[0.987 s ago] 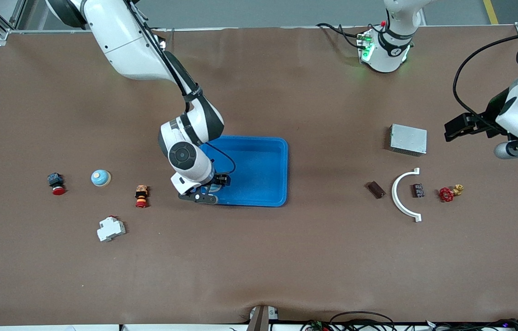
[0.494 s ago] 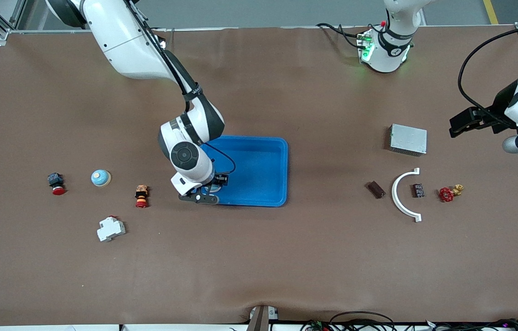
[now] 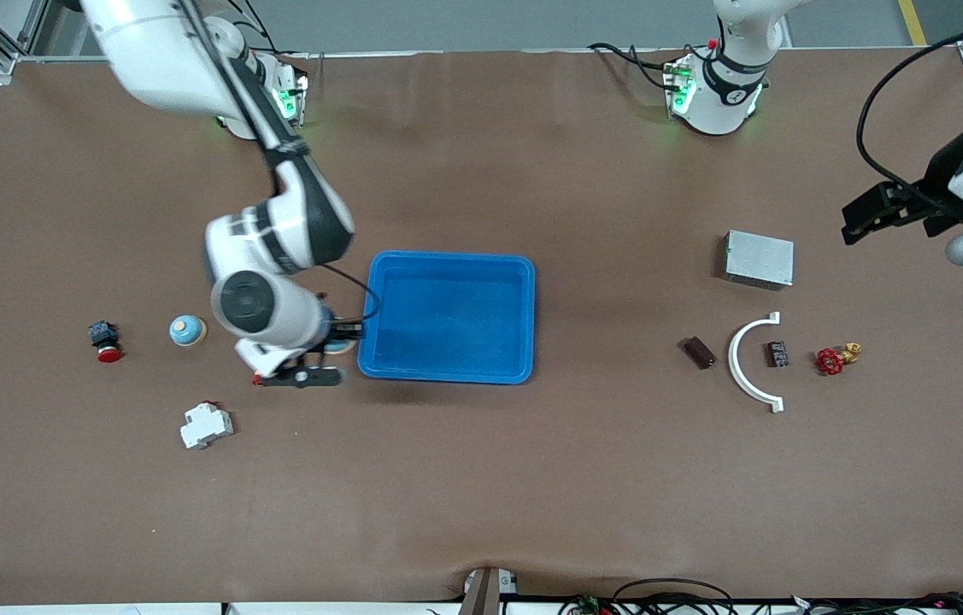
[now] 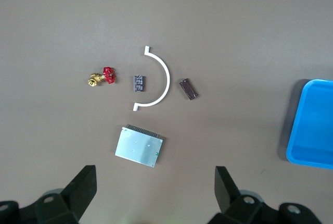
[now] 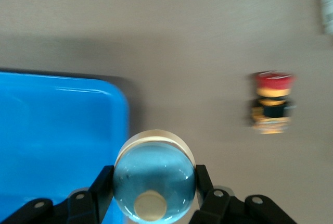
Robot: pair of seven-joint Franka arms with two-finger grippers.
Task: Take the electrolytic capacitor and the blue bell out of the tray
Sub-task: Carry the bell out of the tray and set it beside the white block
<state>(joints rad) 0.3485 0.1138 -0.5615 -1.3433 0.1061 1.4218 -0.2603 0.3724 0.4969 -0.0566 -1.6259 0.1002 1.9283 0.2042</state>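
While the right tool (image 5: 153,203) clenches the blue bell (image 5: 154,179) just off the tray (image 3: 524,325) rim at its 9 o'clock, the tray looks emptied; next: set down on table (image 3: 481,478). Left tool (image 4: 156,193) waits, released.
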